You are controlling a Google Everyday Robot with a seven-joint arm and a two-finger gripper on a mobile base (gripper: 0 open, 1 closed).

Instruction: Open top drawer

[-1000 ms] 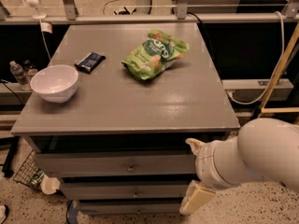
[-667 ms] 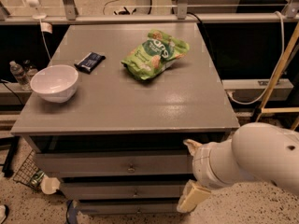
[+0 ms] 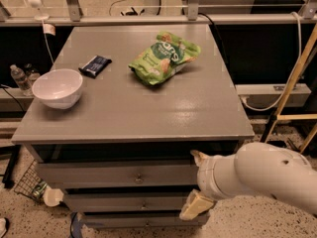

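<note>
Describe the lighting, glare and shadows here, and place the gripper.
Camera view: soft glare on the table top at front right; dark shadow under its overhang, above the top drawer; the green bag casts a small shadow; the gripper, open, sits at the drawer's right end.

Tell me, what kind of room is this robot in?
Probably a robot test lab or workshop: loose cables run along metal rails behind the grey cabinet, and a bowl and snack bag sit on top. The end effector is open by the top drawer.
</note>
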